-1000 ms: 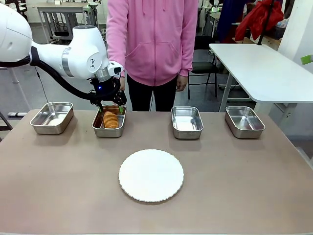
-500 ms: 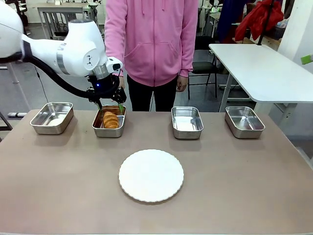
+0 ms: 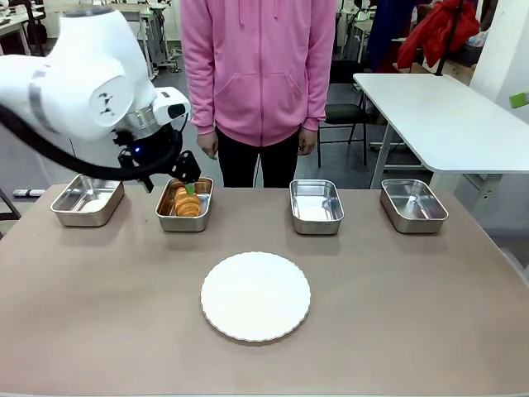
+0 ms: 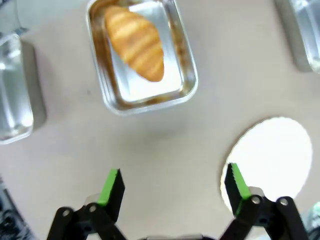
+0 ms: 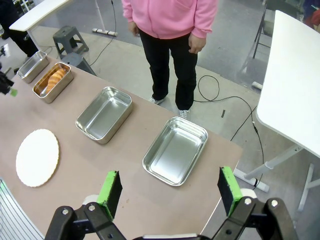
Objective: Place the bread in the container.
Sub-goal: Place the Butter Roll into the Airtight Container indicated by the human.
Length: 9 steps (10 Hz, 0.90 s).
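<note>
Near edge of the brown surface (image 3: 99,314): round white plate with scalloped rim (image 3: 255,296), bare, so not the drop point. Behind it, a row of four shallow rectangular stainless-steel pans. The golden-brown ridged croissant (image 3: 188,201) lies inside the second pan from the robot's left (image 3: 183,220), flat on the pan floor, long axis along the pan, touching nothing else; placement looks done. Left hand (image 3: 165,178) hangs well above the table, clear of that pan on its near side, fingers spread wide, gripping nothing; in the left wrist view the croissant (image 4: 135,42) sits well apart from the green pads (image 4: 111,186), so this reads as release and clearance. Right hand (image 5: 167,190) is spread too, empty, parked high off the robot's right end of the row, out of the way. Other three pans empty. Person in pink hoodie (image 3: 258,66) stands at the far side, hands down, not involved.
</note>
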{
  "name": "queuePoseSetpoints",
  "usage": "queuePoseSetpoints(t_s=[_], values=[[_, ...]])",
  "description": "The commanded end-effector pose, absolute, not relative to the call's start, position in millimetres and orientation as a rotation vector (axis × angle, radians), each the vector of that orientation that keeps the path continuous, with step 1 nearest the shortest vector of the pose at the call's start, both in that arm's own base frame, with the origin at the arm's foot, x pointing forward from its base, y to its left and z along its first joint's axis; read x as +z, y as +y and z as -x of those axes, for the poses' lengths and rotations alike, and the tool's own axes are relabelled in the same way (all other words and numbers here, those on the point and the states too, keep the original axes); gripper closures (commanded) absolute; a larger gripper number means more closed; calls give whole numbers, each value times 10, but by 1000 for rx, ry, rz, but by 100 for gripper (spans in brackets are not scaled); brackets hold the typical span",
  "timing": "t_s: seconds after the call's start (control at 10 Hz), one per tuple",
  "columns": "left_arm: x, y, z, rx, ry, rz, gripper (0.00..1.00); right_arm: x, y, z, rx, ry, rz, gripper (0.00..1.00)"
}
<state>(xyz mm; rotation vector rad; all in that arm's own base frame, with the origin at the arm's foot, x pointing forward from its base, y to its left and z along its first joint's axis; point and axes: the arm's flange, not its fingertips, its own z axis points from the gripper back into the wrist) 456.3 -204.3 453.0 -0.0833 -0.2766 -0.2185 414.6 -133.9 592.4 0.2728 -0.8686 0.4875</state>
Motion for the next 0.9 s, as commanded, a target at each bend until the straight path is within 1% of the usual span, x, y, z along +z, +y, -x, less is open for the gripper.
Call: queuePoseSetpoints(t_s=[0.0,0.3,0.5,0.6,0.8], values=[[4463,-1919,-3943,-165,-358,75,0,5923,-1350,-4151,502,-890,-291,0],[4283,-1864,-3418,-152,-363,73,0,5923,-1350,-4151,502,-890,-291,0],[4157,-1831,-3329,-147,-323,97,0,5923,-1350,-4151,502,-890,-291,0],[4317,-1875,-3479,-162,-350,62,0,5923,-1350,-4151,502,-890,-291,0],[4317,-1875,-3479,-162,-350,62,0,5923,-1350,-4151,502,-890,-291,0]])
